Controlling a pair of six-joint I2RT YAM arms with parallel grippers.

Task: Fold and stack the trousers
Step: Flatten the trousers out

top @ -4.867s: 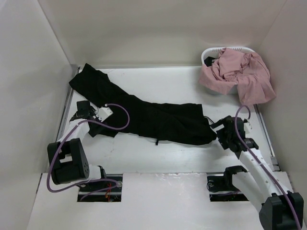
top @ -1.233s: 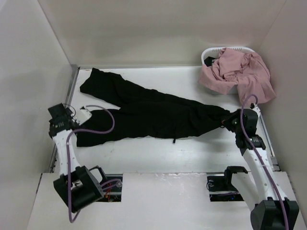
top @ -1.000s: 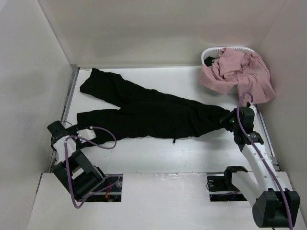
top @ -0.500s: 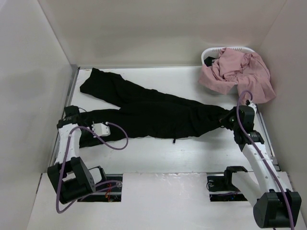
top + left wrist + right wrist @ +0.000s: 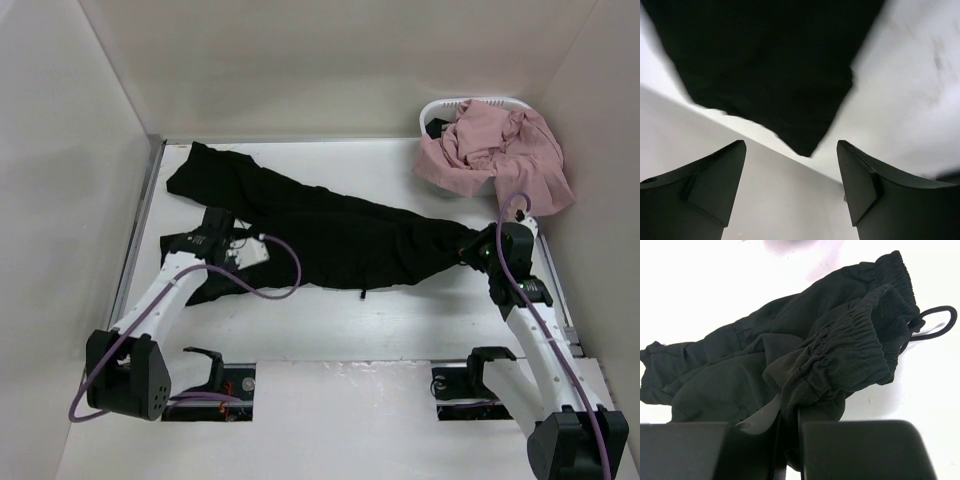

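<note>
The black trousers [image 5: 320, 235] lie spread across the table, legs to the far left and waistband at the right. My right gripper [image 5: 478, 250] is shut on the bunched elastic waistband [image 5: 850, 345], and fabric is pinched between the fingers [image 5: 850, 450]. The drawstring loop [image 5: 940, 322] lies beside the waistband. My left gripper [image 5: 205, 232] hovers over the near leg's end, open. In the left wrist view a leg end [image 5: 775, 75] lies beyond the spread fingertips [image 5: 715, 185], with nothing between them.
A white basket [image 5: 447, 106] stands at the back right, with a dusty-pink garment [image 5: 500, 150] heaped in it and spilling over its rim. Walls close in the table on the left, back and right. The left arm's purple cable [image 5: 285, 275] loops over the near leg.
My left arm has shifted and risen a little, still above the near trouser leg, its jaws open. The right gripper has closed on the waistband and risen a little.
</note>
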